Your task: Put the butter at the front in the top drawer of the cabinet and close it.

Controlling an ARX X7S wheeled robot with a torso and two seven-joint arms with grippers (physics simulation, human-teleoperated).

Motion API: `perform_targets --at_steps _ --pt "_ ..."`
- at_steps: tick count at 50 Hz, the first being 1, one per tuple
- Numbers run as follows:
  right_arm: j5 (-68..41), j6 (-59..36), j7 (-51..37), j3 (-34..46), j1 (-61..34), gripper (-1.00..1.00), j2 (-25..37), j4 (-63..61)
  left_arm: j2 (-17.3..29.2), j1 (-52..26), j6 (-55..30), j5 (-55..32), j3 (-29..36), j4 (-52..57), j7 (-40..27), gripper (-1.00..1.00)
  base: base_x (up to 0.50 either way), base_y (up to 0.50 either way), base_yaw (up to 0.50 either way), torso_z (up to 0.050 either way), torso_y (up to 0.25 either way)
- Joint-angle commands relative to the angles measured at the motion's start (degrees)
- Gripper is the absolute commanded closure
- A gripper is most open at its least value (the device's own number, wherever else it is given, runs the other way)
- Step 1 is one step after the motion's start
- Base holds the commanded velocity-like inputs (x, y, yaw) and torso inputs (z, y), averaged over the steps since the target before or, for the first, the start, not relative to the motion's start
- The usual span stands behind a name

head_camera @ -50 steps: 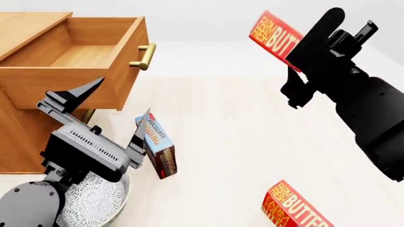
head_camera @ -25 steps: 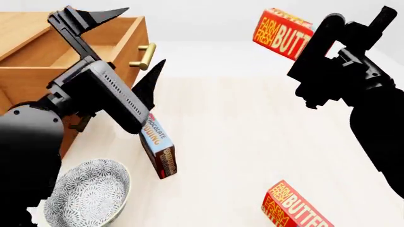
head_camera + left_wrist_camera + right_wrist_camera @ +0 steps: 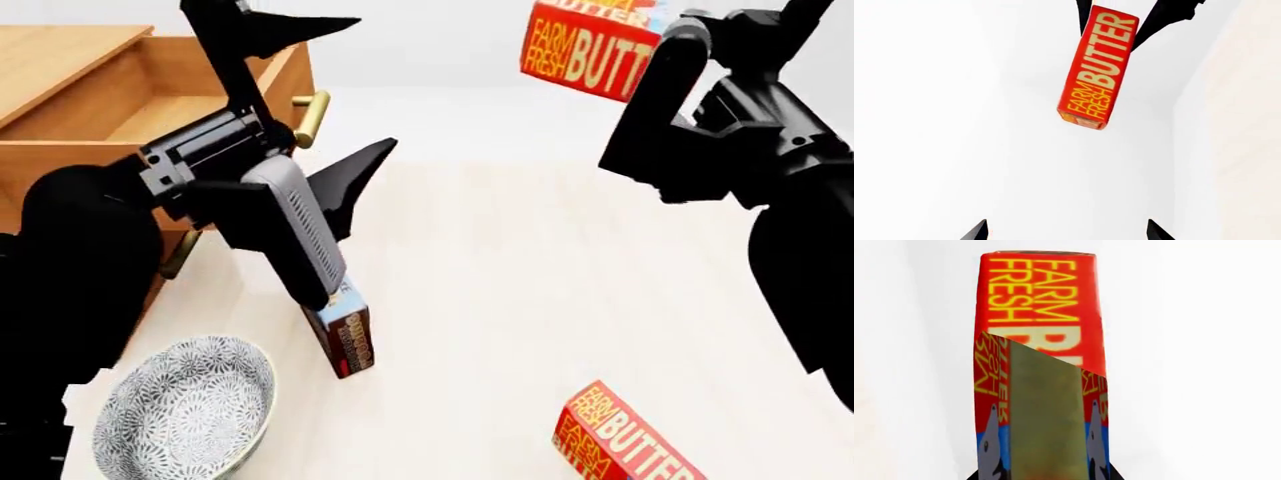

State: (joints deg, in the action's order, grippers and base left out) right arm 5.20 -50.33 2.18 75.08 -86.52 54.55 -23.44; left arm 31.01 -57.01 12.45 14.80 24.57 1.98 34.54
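One butter [image 3: 587, 45] seemingly clamped in right gripper [image 3: 667, 50].

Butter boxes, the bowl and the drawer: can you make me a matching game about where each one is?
Things:
1. butter
2. second butter box
3. patterned bowl
4. top drawer

Where or how:
A. pulled open
B. held up in the right gripper
C. lying on the table, near the front edge
D. standing on the table by the cabinet

Pairs: 1-B, 2-C, 3-D, 4-A

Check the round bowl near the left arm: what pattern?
Grey-and-white patterned bowl: fine floral-like print, clearest in the head view.
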Motion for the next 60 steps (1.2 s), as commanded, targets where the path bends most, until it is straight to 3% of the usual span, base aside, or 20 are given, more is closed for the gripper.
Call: perform_targets --at_steps 1,13,60 --pt "7.0 2.9 -1.2 -1.2 -3.2 1.0 -0.2 -0.9 -0.5 -1.7 6.3 1.1 2.9 -3.6 -0.3 -1.0 0.0 0.0 0.0 0.0 0.0" --pt "6.2 3.1 -0.6 -1.2 -2.1 1.0 0.6 -3.1 -1.2 -1.6 10.2 2.0 3.7 -6.7 -2.8 -1.0 0.0 0.0 0.0 0.001 0.002" --pt "10.9 2.5 -1.3 0.8 -1.3 1.0 0.9 -6.0 -2.2 -3.1 7.7 0.5 5.4 -7.3 -0.5 -1.0 0.0 0.0 0.0 0.0 0.001"
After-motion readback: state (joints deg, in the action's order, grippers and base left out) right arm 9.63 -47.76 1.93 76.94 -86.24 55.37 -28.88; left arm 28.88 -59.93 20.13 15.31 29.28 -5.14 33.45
